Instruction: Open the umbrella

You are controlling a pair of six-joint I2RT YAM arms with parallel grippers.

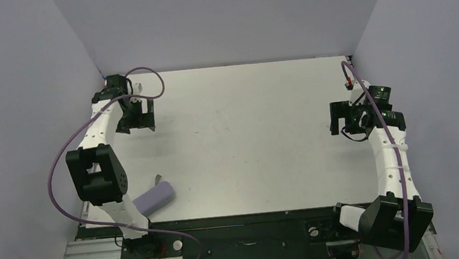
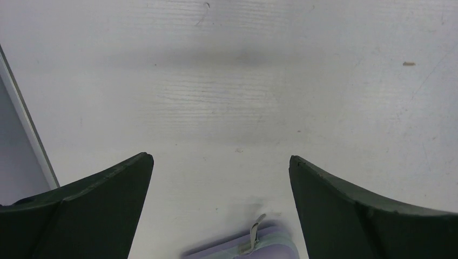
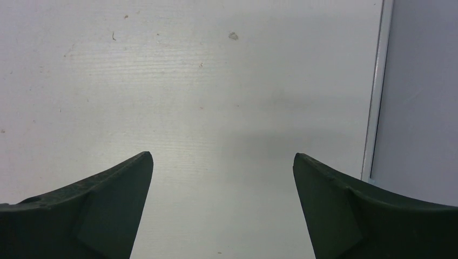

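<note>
Left gripper (image 1: 139, 118): jaws wide apart, empty, upper left, above the surface (image 1: 247, 140).
Right gripper (image 1: 340, 119): wide apart, empty, right side.
Umbrella: lying lower left, beside the left arm's base.

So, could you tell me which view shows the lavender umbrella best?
The top external view: the lavender umbrella lies beside the left arm, mostly visible. The left wrist view catches only one end; the right wrist, nothing.

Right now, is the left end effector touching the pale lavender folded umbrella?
Apart. Top view: left end effector hovers far up-table from the pale lavender folded umbrella.
</note>
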